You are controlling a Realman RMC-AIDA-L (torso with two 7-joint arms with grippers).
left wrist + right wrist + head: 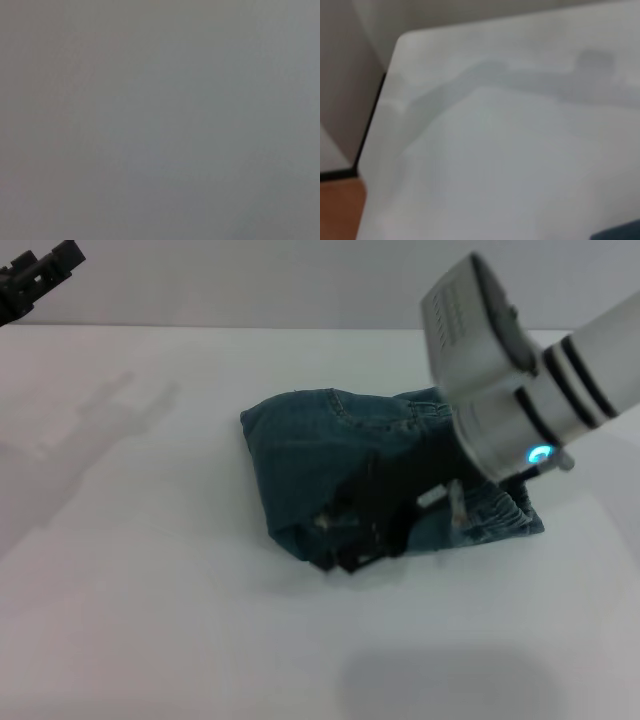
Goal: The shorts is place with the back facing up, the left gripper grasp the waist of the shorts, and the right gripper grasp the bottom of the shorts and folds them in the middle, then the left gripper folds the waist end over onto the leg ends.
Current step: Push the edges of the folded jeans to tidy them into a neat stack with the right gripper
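Note:
The blue denim shorts lie folded into a compact bundle near the middle of the white table. My right gripper is black and sits low over the bundle's near edge, not touching the cloth. Its white arm reaches in from the upper right and hides part of the shorts. My left gripper hangs raised at the far left, well away from the shorts. A sliver of the denim shows in the right wrist view. The left wrist view shows only plain grey.
The white table surface spreads all around the shorts. Its far edge meets a pale wall. In the right wrist view the table's corner shows, with brown floor below it.

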